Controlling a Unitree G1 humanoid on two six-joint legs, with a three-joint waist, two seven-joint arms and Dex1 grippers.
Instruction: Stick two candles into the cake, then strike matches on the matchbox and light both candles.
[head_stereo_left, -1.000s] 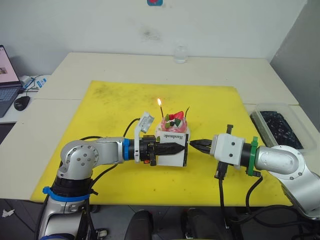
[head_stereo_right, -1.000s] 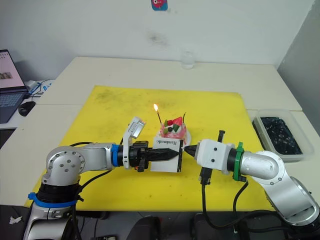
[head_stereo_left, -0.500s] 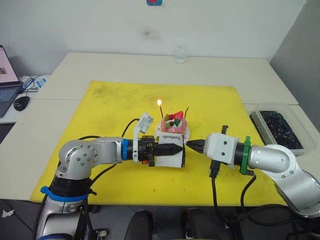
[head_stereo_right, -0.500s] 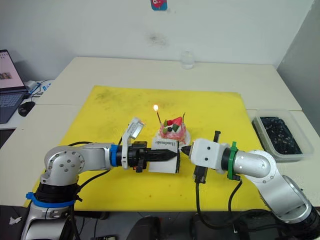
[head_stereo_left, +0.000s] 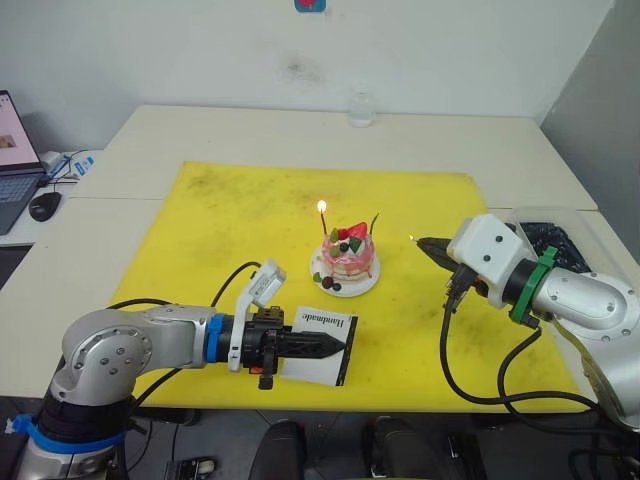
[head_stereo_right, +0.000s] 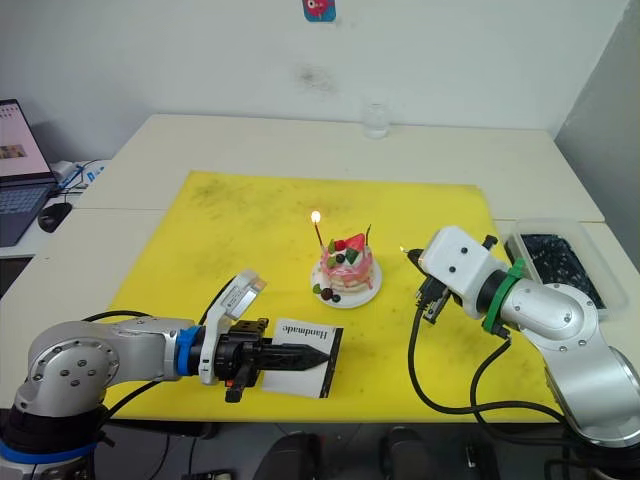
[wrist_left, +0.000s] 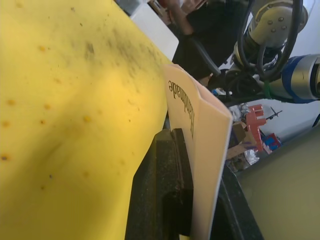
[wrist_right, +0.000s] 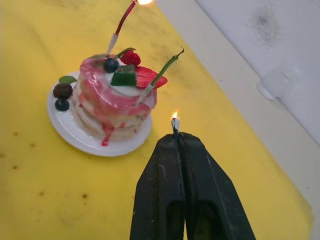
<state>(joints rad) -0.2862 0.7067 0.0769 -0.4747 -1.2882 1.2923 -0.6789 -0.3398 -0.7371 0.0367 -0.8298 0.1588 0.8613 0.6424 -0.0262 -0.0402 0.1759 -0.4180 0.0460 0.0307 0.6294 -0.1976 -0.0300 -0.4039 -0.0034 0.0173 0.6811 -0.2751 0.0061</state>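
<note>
One candle is unlit: the green candle (wrist_right: 161, 71) leans from the cake (head_stereo_left: 348, 259) toward the right gripper (wrist_right: 175, 131), pinched on a burning match (wrist_right: 174, 122) just beside it. The left gripper (head_stereo_left: 325, 347) clamps the matchbox (head_stereo_left: 318, 342), nearer the robot.

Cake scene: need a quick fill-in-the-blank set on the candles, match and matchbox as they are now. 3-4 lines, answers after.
1. The lit candle on the cake is the ____ one.
2. The green candle is not yet ____.
3. The right gripper pinches a burning ____.
4. The left gripper holds the ____, apart from the cake.

Missing words: red; lit; match; matchbox
</note>
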